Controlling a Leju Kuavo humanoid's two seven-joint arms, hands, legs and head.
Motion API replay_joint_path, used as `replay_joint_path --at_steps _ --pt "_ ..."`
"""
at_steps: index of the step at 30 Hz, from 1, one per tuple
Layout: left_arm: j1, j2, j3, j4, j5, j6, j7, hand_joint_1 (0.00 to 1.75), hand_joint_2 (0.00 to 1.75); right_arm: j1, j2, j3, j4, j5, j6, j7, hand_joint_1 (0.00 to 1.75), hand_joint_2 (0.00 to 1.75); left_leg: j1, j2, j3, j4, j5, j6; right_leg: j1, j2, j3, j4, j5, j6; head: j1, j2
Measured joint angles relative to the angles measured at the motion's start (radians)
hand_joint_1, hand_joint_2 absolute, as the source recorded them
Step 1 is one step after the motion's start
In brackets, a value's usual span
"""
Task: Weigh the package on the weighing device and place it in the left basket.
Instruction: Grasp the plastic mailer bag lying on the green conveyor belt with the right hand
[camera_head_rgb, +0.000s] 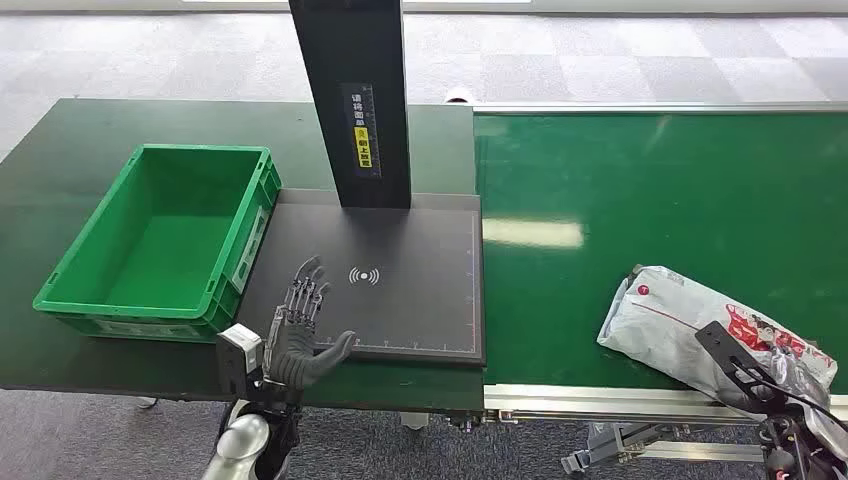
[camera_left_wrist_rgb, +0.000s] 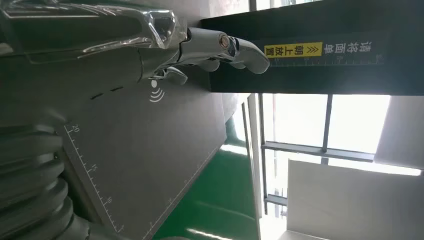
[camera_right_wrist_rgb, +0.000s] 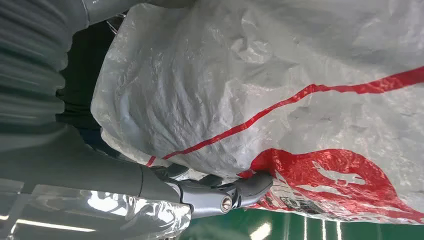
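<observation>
The package (camera_head_rgb: 700, 325) is lying on the green belt (camera_head_rgb: 650, 200) against the right hand (camera_head_rgb: 790, 400), whose fingers (camera_right_wrist_rgb: 250, 186) are pressing its wrinkled plastic, long axis running 10 to 4 o'clock, while the scale (camera_head_rgb: 400, 280) is sitting at 9 o'clock, beside the empty, spread left hand (camera_head_rgb: 300, 335).

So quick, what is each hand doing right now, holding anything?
Left hand: open, fingers spread over the black scale plate, holding nothing.
Right hand: its fingers press against the white and red package; a full grip cannot be told.
</observation>
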Motion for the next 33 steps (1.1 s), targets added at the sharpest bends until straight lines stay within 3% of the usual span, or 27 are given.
replay_joint_path --at_steps 1,2,3,4,16,23,28,33 --pt "0.0 0.0 0.0 0.001 0.0 0.001 0.0 0.0 1.75 -0.003 -0.001 0.002 0.004 0.0 0.005 0.0 0.98 1.75 0.0 0.0 0.0 0.0 0.0 0.0 0.0 0.0 0.001 0.0 0.0 0.0 0.0 0.0" --pt "0.0 0.0 0.0 0.002 0.0 0.002 0.0 0.0 1.75 -0.006 -0.001 0.004 0.007 0.0 0.012 -0.001 1.17 1.75 0.0 0.0 0.001 0.0 0.0 0.0 0.0 0.0 0.001 0.0 0.0 0.0 0.0 0.0" --pt "-0.001 0.0 0.0 0.004 0.0 0.004 0.0 0.0 1.75 -0.012 -0.002 0.008 0.015 0.001 0.023 -0.004 1.57 1.75 0.0 0.0 0.002 0.0 0.0 0.0 0.0 0.0 0.002 0.0 0.0 0.0 0.0 0.0" --pt "-0.001 0.0 0.0 0.006 0.0 0.006 0.0 0.0 1.75 -0.017 -0.003 0.013 0.022 0.001 0.035 -0.009 1.75 1.75 0.0 0.0 0.002 0.0 0.0 0.001 0.0 0.0 0.003 -0.001 0.0 0.0 0.0 0.0" --pt "-0.01 0.006 0.0 0.025 0.018 0.029 -0.006 0.0 1.75 -0.067 -0.011 0.074 0.063 -0.019 0.069 -0.095 1.75 1.75 0.0 0.0 0.004 0.001 0.0 0.001 0.0 0.0 0.005 -0.001 0.001 0.002 0.0 0.0" --pt "0.052 0.008 0.005 -0.038 0.009 0.043 -0.006 0.0 1.75 -0.058 0.026 0.103 0.027 -0.117 -0.07 -0.225 1.75 1.75 0.0 -0.002 0.001 0.001 0.001 0.002 0.0 -0.001 0.003 0.0 0.001 0.002 0.0 0.0" --pt "0.09 0.008 0.012 -0.077 -0.025 0.067 -0.006 0.0 1.75 -0.033 0.054 0.109 -0.044 -0.187 -0.115 -0.288 1.75 1.75 0.0 -0.003 -0.001 0.001 0.001 0.002 0.0 -0.002 0.002 0.0 0.0 0.003 0.0 0.0" --pt "0.099 0.006 0.022 -0.098 -0.057 0.074 -0.014 0.0 1.75 0.067 0.091 0.105 -0.259 -0.361 -0.225 -0.454 1.75 1.75 0.0 -0.006 -0.003 0.001 0.001 0.002 0.0 -0.004 0.0 0.0 0.0 0.003 0.0 0.0"
